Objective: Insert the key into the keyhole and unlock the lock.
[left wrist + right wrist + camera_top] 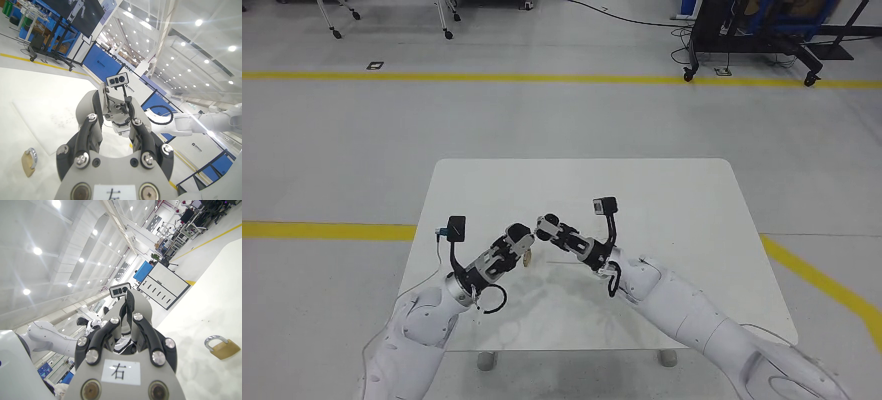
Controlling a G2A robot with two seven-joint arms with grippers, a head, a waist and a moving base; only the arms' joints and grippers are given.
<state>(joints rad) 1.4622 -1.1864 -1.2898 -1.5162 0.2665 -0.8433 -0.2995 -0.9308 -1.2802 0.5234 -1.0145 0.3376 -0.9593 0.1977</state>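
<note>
the lock (225, 349), a brass padlock with a steel shackle that looks closed, lies flat on the white table (662, 200), and nothing holds it. in the top view it sits just beside the tip of the left arm, near the spot where the two arms meet. its keyhole is hidden from every angle here.

the key (105, 98) is up in the air above the table, apart from the lock. it shows as a thin strip of metal seen nearly edge-on. the right fingers (140, 306) are pressed together with hardly a gap. they seem to have the key pinched between them, though the grip itself is hard to make out. the left fingers (85, 108) stand wide apart, one on each side of the key and of the right arm's tip. the key is close to one pad, but i cannot tell whether it touches.

judging by this, the step in hand is a handover or regrip of the key in mid-air, and insertion has not begun. next, one arm needs a firm hold on the key's head with the blade sticking out free. the other should steady the lock body so the keyhole faces the blade. the lock lies loose, so pushing a key at it unheld would likely just slide it across the table.
</note>
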